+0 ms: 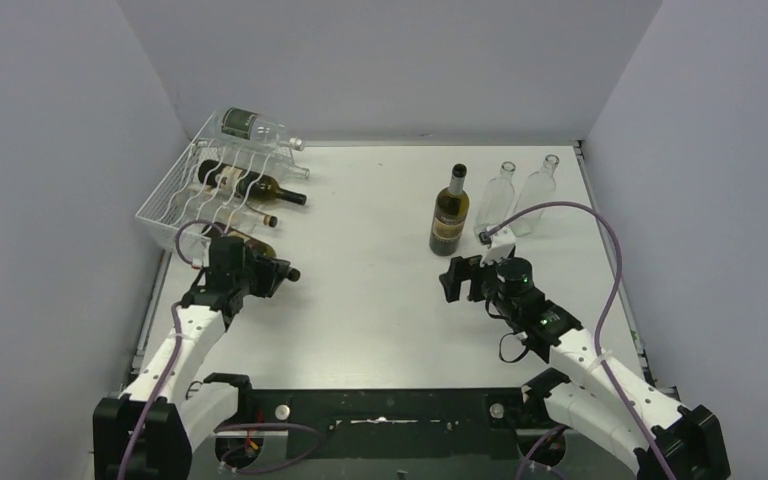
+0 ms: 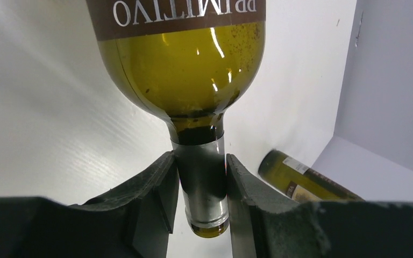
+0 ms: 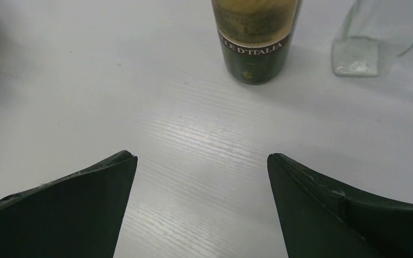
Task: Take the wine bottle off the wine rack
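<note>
White worktop (image 1: 380,290) is stretching out under both my arms. My left tool (image 2: 200,177) is clamping tight on the neck of the wine bottle (image 2: 185,70), which is lying at the near end of the rack (image 1: 175,200). My right tool (image 3: 201,157) is hanging wide open, holding nothing, facing a standing bottle (image 3: 255,43).

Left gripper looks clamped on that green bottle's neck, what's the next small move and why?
Probably a slight lift, then a slow pull neck-first away from the wine rack. The left gripper is shut on the neck of the wine bottle, but in the top view its body seems to lie at the rack's near end, with another bottle lying close beside it.
</note>
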Controlling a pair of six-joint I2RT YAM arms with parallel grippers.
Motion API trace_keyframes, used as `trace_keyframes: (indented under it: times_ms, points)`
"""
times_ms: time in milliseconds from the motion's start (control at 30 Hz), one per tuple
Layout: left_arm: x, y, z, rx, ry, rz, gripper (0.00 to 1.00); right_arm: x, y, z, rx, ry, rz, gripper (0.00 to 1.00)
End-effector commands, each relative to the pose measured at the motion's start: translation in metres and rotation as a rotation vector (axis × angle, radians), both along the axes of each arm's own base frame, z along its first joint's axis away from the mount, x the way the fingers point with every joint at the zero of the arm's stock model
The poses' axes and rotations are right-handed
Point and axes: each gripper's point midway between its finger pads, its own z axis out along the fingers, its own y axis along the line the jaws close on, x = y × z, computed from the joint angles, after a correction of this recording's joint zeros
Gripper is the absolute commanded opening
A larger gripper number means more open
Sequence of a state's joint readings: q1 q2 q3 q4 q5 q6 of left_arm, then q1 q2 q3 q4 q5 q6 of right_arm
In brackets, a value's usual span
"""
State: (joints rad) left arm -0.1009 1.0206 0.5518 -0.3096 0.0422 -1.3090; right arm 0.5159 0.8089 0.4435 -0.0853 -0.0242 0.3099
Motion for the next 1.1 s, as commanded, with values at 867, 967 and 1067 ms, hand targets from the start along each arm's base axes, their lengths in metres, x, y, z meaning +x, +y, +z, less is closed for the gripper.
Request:
trace_keyframes:
  times_ms: [867,967,1067]
  points:
    - [-0.069,-0.060,0.148,-0.252,-0.184,-0.311,0.00,0.005,0.173,0.084,-0.005,-0.586,0.691,0.98]
    - [-0.075,-0.067,0.158,-0.260,-0.177,-0.371,0.00,0.006,0.193,0.092,-0.001,-0.664,0.747,0.98]
    - [-0.079,-0.068,0.162,-0.236,-0.159,-0.413,0.00,0.007,0.214,0.094,-0.032,-0.683,0.815,0.98]
